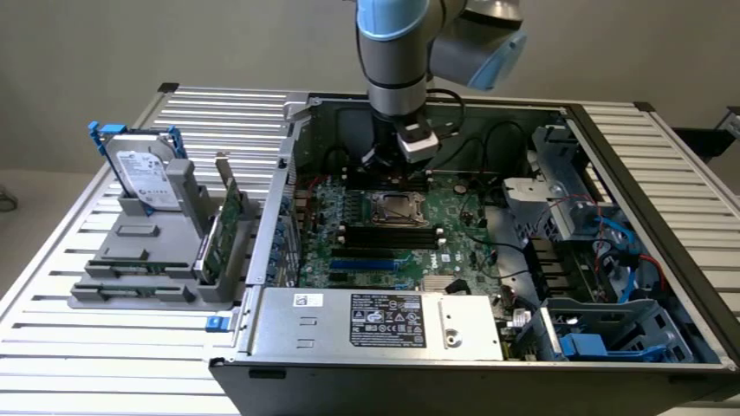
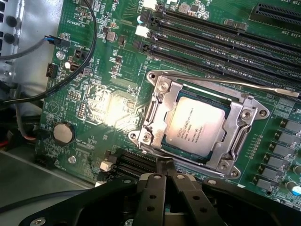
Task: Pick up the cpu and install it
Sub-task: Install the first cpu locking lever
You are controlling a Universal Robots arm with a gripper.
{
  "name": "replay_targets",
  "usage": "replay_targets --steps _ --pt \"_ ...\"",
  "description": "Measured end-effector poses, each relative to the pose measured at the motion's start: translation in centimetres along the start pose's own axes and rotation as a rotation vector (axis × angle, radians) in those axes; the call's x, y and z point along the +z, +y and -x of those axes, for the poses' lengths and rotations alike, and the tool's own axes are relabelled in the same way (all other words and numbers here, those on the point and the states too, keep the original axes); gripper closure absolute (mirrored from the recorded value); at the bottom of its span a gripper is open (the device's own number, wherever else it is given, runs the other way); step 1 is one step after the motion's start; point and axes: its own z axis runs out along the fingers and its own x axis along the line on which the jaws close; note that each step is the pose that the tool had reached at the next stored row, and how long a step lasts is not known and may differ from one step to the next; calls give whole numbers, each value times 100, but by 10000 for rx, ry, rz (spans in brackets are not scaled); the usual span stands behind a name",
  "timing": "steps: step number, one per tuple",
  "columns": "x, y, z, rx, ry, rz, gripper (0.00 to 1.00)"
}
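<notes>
The cpu (image 2: 195, 125), a small square chip with a shiny silver top and printed text, lies flat inside the metal-framed socket (image 2: 157, 101) on the green motherboard (image 2: 94, 108). In the exterior view the cpu (image 1: 393, 208) sits mid-board inside the open computer case. My gripper (image 2: 165, 165) hovers just beside the socket's edge, its black fingers (image 2: 153, 188) pressed together with nothing between them. In the exterior view the gripper (image 1: 387, 169) hangs low over the board, just behind the socket.
Black memory slots (image 2: 225, 37) run beside the socket, and black cables (image 2: 89, 37) cross the board near a coin battery (image 2: 63, 133). A hard drive with blue handles (image 1: 145, 173) stands in a grey rack at the exterior view's left. The power supply (image 1: 382, 321) fills the left and middle of the case front.
</notes>
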Motion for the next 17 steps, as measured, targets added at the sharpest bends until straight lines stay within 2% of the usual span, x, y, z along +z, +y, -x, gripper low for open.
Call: replay_targets --steps 17 --pt "14 10 -28 3 0 1 89"
